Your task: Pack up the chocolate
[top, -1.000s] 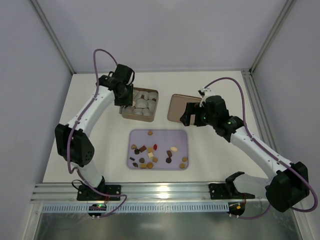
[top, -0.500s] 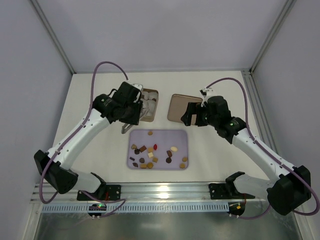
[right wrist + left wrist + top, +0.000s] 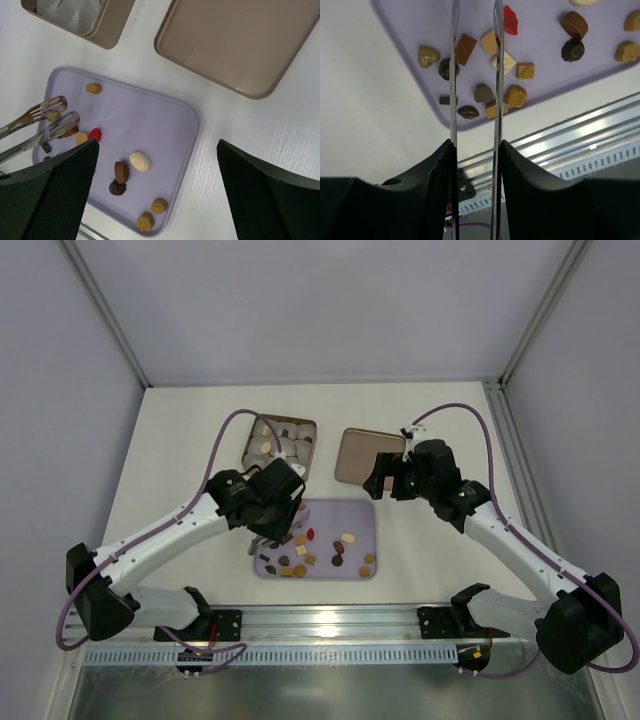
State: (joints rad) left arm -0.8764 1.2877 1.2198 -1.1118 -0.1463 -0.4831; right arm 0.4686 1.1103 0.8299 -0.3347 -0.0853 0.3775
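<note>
The chocolate (image 3: 310, 545) is several small brown, caramel, cream and one red (image 3: 510, 20) pieces scattered on a lavender tray (image 3: 365, 508). My left gripper (image 3: 272, 520) is shut on metal tongs (image 3: 454, 75), whose two blades run out between my fingers (image 3: 440, 170) over the tray's left half. The tong tips (image 3: 59, 117) stand slightly apart just above the pieces beside the red one (image 3: 94, 134). My right gripper (image 3: 385, 472) is open and empty, hovering just behind the tray's back right corner.
A brown square tin (image 3: 280, 445) with pale grey paper cups stands behind the tray, seen also in the right wrist view (image 3: 100, 25). Its flat lid (image 3: 360, 455) lies to the right (image 3: 240, 45). An aluminium rail (image 3: 330, 625) runs along the near edge.
My left arm swung from over the tin down and forward to the tray's left half, carrying the tongs. The right arm shifted only slightly.
</note>
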